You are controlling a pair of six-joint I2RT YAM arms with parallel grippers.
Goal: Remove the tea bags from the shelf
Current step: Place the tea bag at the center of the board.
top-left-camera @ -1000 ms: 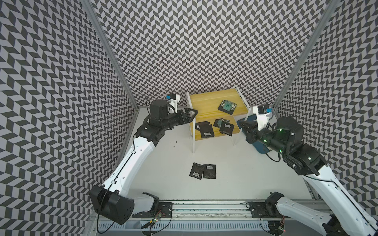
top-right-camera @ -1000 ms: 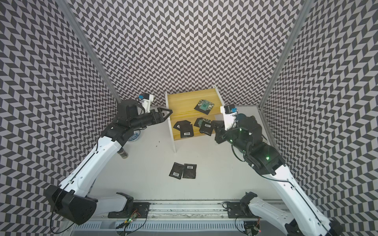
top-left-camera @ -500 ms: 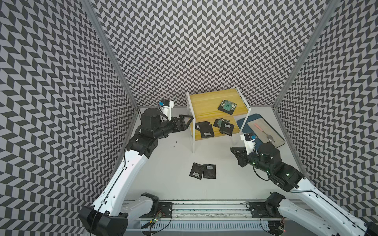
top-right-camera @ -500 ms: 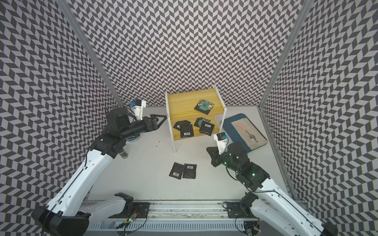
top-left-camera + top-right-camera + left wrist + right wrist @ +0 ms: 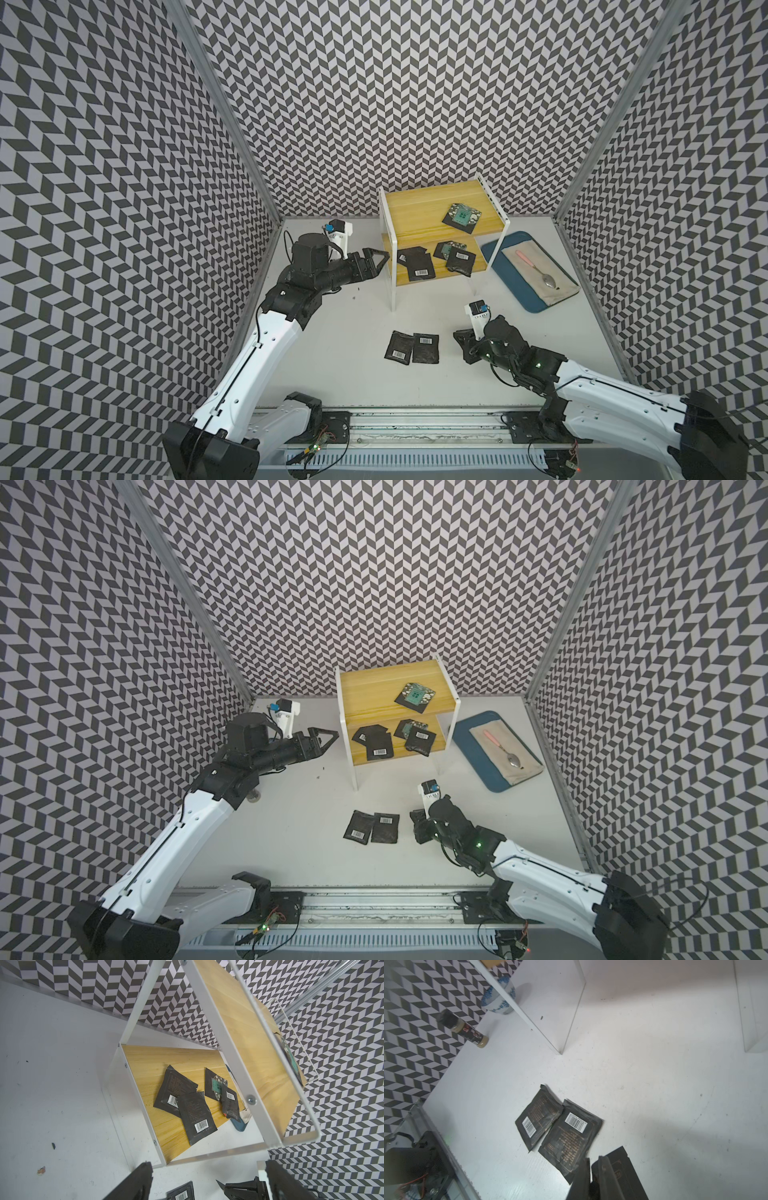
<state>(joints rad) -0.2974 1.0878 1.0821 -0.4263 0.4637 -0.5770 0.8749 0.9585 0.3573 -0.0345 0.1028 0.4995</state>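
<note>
The left pincer (image 5: pixel 382 262) is hanging, fingers spread, just beside the shelf (image 5: pixel 419 203) at its front-left leg. Tea bags (image 5: pixel 419 266) are lying on both boards, some nearing the lower front edge. A pair of tea bags (image 5: pixel 411 348) is lying on open table (image 5: pixel 332 332) before the shelf, beside the right pincer (image 5: pixel 593 1160) clamping another tea bag (image 5: pixel 623 1165).

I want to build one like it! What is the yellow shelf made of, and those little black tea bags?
Shelf boards: they look like wood, pale yellow with grain lines and a smooth finish; it could be a printed veneer.
Shelf frame: thin flat white bars with screws, probably painted metal.
Tea bags: black wrappers, slightly shiny and wrinkly, likely foil or plastic film; I can't tell which.
</note>
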